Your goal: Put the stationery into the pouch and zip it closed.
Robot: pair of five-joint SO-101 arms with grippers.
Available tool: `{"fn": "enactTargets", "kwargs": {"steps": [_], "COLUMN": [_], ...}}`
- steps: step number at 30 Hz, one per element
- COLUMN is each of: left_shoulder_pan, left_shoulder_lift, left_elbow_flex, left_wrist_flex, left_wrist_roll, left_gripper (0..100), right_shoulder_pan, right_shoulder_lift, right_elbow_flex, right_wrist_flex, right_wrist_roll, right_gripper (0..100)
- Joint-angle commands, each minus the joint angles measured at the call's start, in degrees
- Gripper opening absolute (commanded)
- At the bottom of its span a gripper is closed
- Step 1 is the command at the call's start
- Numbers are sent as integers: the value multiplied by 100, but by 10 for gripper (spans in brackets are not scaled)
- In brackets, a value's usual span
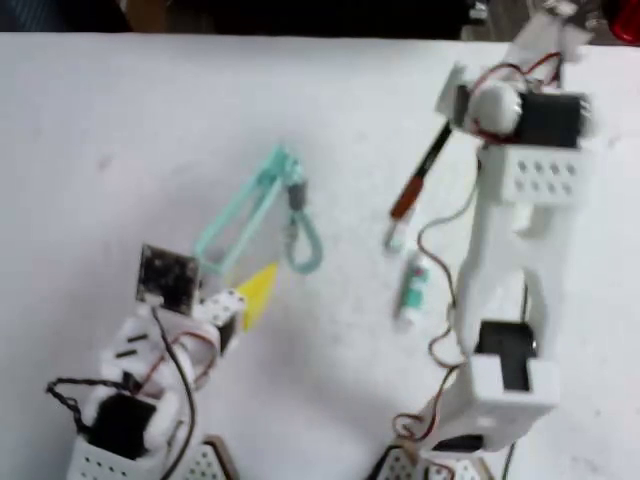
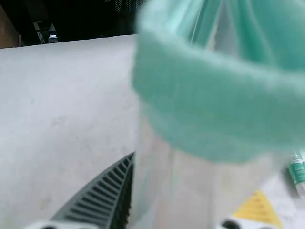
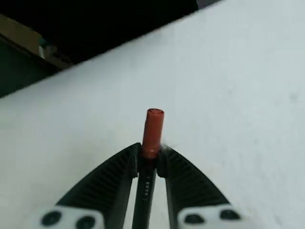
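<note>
A clear pouch (image 1: 250, 212) with a teal rim and a teal loop lies left of centre on the white table (image 1: 120, 130). My left gripper (image 1: 240, 285), with its yellow finger (image 1: 258, 290), is shut on the pouch's near end. In the left wrist view the teal rim (image 2: 209, 95) looms just ahead of my left gripper (image 2: 190, 195). My right gripper (image 1: 452, 118) is at the back right, shut on a black pen with a red cap (image 1: 418, 182). The red cap (image 3: 153, 131) sticks out past the right gripper (image 3: 148, 155). A white and green tube (image 1: 412, 285) lies between the arms.
The right arm's white body (image 1: 510, 300) stretches along the table's right side, with red and white cables beside it. The white and green tube (image 2: 298, 172) also lies past the pouch in the left wrist view. The table's dark far edge (image 1: 300, 28) runs along the back.
</note>
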State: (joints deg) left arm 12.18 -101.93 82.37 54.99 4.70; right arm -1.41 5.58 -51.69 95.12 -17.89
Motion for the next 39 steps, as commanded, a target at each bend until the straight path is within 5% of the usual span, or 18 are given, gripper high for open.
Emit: {"fn": "enactTargets", "kwargs": {"steps": [1,7,15,27,39], "left_shoulder_pan": [66,356,374,374,338], "left_shoulder_lift": [-4,-4,-4,-4,-4], "left_elbow_flex": [-88,-70,-70,-62,-70], "left_wrist_flex": [70,158,149,149,132], "left_wrist_roll": [62,-167,-229,-229,-229], "left_gripper": [267,267,267,267,267], "right_shoulder_pan": [-426,-1877,-3398,-4488,-4136], "right_shoulder_lift": [-690,-1411,-1789,-1349,-356], "right_elbow_flex": [-686,-1064,-1037,-1037,-1037], "right_wrist_flex": [92,-66,-743,-857,-778], "right_wrist_roll": [0,167,1952,1978,1987], "right_gripper": [16,16,16,16,16]}}
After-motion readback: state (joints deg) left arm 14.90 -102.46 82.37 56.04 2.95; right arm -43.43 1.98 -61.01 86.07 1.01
